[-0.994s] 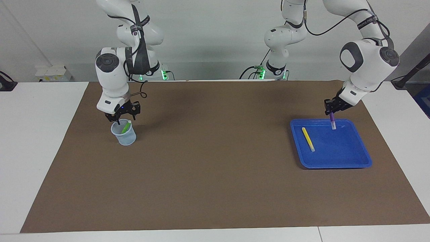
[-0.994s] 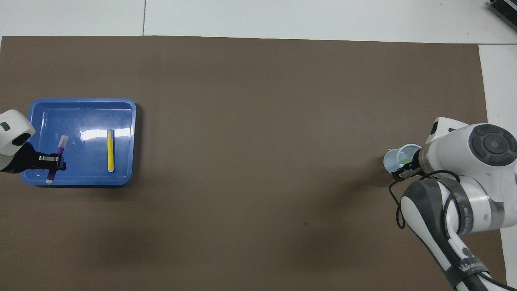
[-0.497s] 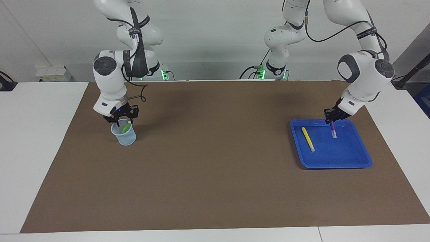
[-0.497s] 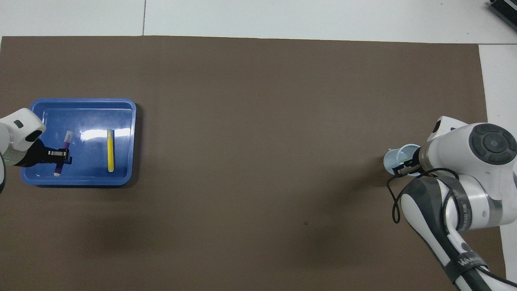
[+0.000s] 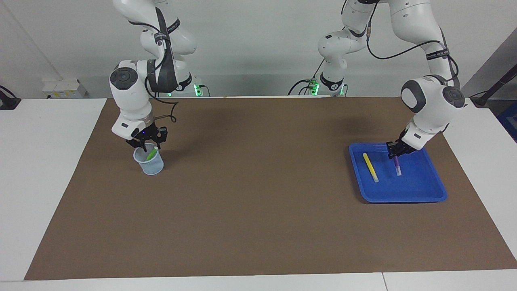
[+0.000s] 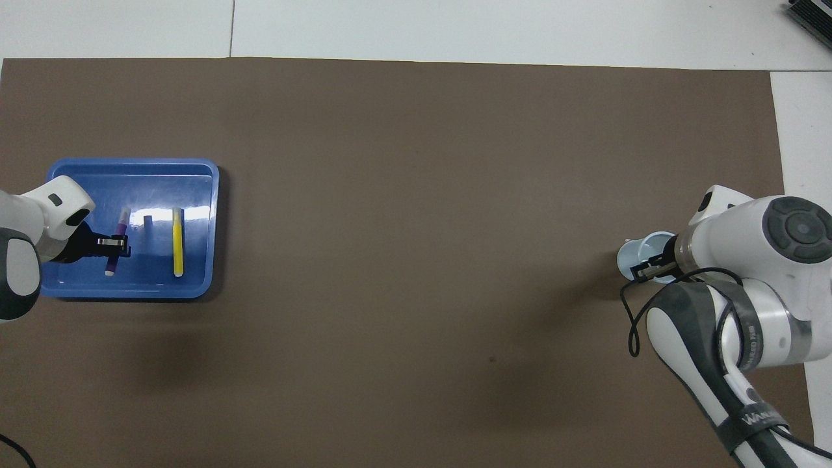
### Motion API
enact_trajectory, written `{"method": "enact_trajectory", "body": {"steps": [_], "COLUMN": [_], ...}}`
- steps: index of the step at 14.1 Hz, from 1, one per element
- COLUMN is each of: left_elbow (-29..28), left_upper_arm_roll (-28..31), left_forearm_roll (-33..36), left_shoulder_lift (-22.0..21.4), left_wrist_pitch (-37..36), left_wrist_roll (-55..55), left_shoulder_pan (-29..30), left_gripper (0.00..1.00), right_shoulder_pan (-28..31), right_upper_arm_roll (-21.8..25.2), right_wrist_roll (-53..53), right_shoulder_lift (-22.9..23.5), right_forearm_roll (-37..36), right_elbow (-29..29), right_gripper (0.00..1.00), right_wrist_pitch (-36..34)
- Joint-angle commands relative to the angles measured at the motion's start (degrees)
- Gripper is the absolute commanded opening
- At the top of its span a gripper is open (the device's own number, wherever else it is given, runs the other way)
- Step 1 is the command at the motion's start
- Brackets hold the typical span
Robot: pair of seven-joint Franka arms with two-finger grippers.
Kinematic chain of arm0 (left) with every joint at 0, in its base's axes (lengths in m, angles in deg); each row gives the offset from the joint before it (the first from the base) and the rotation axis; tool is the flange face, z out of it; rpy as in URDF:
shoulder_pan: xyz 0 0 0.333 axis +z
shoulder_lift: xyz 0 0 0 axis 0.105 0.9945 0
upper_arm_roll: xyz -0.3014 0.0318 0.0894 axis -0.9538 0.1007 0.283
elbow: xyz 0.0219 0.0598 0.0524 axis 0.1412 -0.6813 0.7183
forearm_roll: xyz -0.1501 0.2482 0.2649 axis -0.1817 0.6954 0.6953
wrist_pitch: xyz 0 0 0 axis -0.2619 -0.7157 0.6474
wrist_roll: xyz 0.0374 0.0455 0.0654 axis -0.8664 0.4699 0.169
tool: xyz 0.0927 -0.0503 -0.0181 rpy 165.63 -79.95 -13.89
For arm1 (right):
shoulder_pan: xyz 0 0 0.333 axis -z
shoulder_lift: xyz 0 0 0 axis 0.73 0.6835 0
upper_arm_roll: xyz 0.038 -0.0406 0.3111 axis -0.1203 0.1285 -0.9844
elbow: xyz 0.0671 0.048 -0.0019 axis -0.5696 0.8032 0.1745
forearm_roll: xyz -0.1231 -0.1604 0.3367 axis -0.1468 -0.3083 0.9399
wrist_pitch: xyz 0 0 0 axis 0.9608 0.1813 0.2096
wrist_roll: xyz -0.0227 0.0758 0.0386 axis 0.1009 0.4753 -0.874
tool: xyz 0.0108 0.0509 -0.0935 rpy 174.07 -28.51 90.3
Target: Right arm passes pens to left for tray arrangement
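Clerk: Item one, purple pen. Location?

Checker: Held in the left gripper, clamped shut around its middle, pale end pointing toward the facing camera. It hung over the blue tray at the left arm's end of the table, nearly level. Whether the tip touched the tray floor could not be told.

Clerk: Item two, yellow pen?

Checker: Flat in the tray, beside the purple one, toward the right arm's end of the table from it. The two were apart.

Clerk: Item three, green pen?

Checker: Leaning in the pale cup at the right arm's end. The right gripper was at the cup's rim, by that pen. It was part open, not yet gripping anything.

Clerk: Step in hand?

Checker: By my reading, laying the purple pen down. One pen placed, one in hand, one not yet passed.

Clerk: Handling note?

Checker: Bring the pen down level to the tray floor, parallel to the yellow pen with a gap between. Open only when it lies low, since a round barrel may roll. Lift straight up, clear of the raised rim.
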Motion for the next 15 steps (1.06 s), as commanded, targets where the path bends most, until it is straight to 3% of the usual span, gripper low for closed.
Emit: {"method": "enact_trajectory", "body": {"steps": [1, 4, 6, 7, 8, 9, 11, 15], "left_elbow": [-1.3, -2.9, -2.9, -2.8, -2.7, -2.7, -2.1, 0.8], "left_upper_arm_roll": [-0.4, -0.4, -0.4, -0.5, -0.5, -0.5, -0.5, -0.5], "left_forearm_roll": [1.0, 1.1, 2.4, 2.4, 2.4, 2.4, 2.4, 2.3], "left_shoulder_lift": [2.3, 3.1, 3.1, 3.4, 3.4, 3.4, 3.5, 3.6], "left_wrist_pitch": [5.1, 8.3, 8.4, 8.4, 8.4, 8.4, 7.5, 3.1], "left_wrist_roll": [-0.1, -0.3, -0.3, -0.3, -0.3, -0.2, 0.0, 2.4], "left_shoulder_pan": [0.3, 0.3, 0.1, 0.1, 0.0, 0.0, 0.5, -0.1], "left_gripper": [0.00, 0.00, 0.00, 0.17, 0.60, 0.86, 1.00, 1.00], "right_shoulder_pan": [1.5, 1.7, 1.8, 1.8, 1.8, 1.8, 1.7, 1.8], "right_upper_arm_roll": [-0.6, -0.6, -0.6, -0.6, -0.6, -0.6, -0.6, -0.6], "right_wrist_roll": [-0.2, -0.3, -0.3, -0.3, -0.3, -0.2, 0.0, -0.2], "right_shoulder_lift": [0.9, 0.9, 0.9, 0.9, 0.9, 0.9, 0.9, 0.9], "right_forearm_roll": [1.2, 1.2, 1.2, 1.2, 1.2, 1.4, 3.1, 3.3], "right_elbow": [-1.0, -1.1, -1.1, -1.2, -1.5, -1.5, -2.1, -2.3], "right_gripper": [0.55, 0.44, 0.41, 0.37, 0.37, 0.38, 0.52, 0.50], "right_wrist_pitch": [-0.4, -0.4, -0.5, -0.6, -0.8, -1.1, -1.7, -1.5]}}
